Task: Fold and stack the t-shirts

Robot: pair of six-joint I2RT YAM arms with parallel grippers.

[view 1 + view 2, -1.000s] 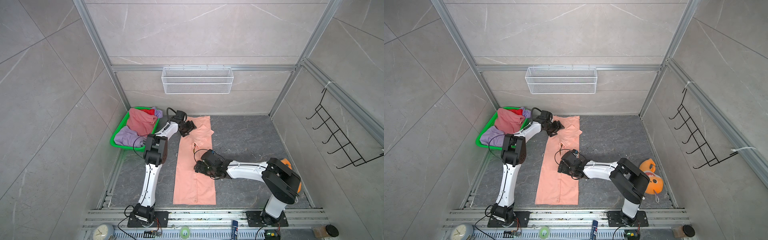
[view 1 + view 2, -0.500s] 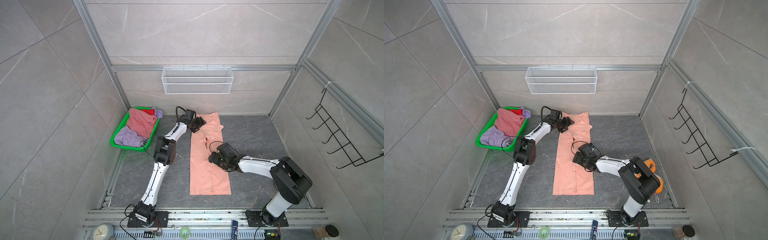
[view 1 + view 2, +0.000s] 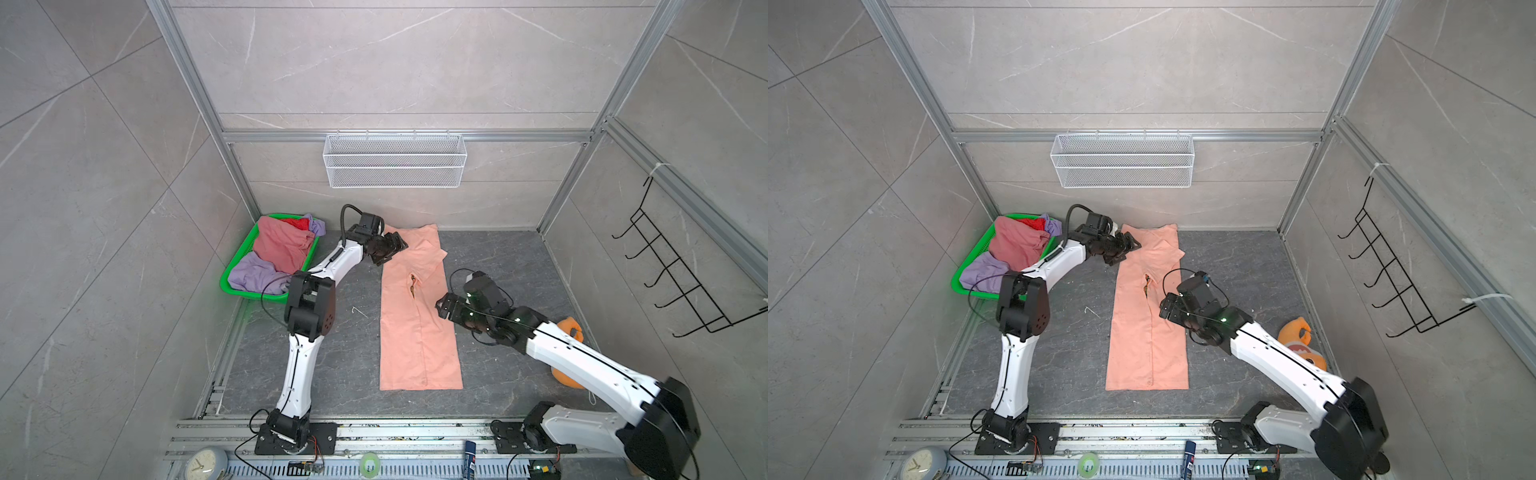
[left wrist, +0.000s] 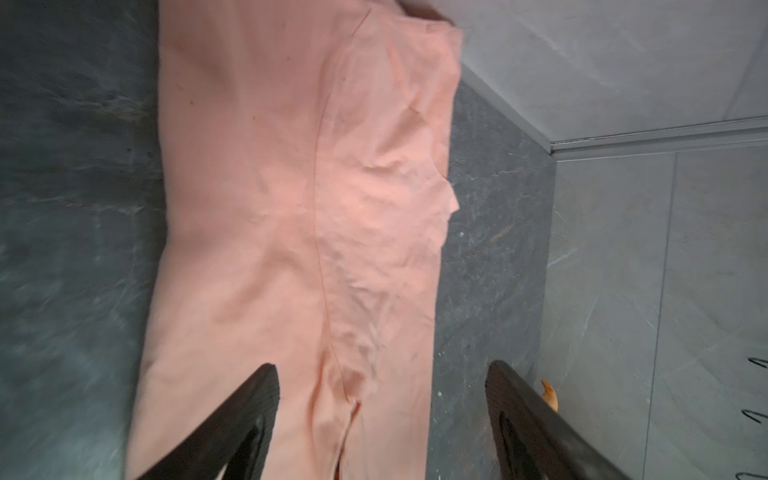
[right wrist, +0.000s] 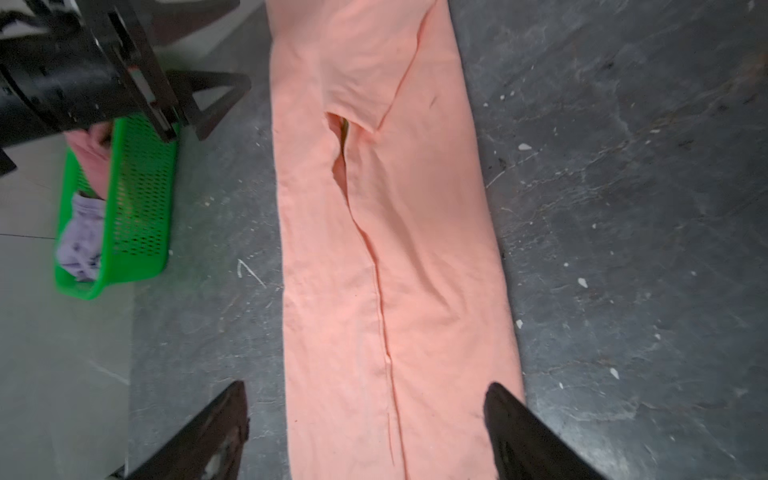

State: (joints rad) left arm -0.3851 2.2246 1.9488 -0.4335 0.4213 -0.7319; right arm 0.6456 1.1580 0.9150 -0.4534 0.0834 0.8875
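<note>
Peach-salmon cotton, the folded t-shirt (image 3: 417, 324) is lying as a long narrow strip down the middle of both top views on the dark floor (image 3: 498, 266), with a sliver of its chest graphic (image 3: 412, 286) peeking through the centre seam. The left gripper (image 3: 397, 250) is hanging at its upper left corner, jaws spread wide and holding nothing. The right gripper (image 3: 445, 309) is hanging over its right edge, equally wide and empty. At upper left a green mesh basket (image 3: 227, 286) is holding a dusty pink shirt (image 3: 282, 247), a lavender shirt (image 3: 253, 276) and a red shirt (image 3: 298, 223). An orange plush toy (image 3: 1298, 337) is sitting at lower right, partly hidden behind the right arm. The label on the blue-capped can (image 3: 470, 449) is showing too small to read.
</note>
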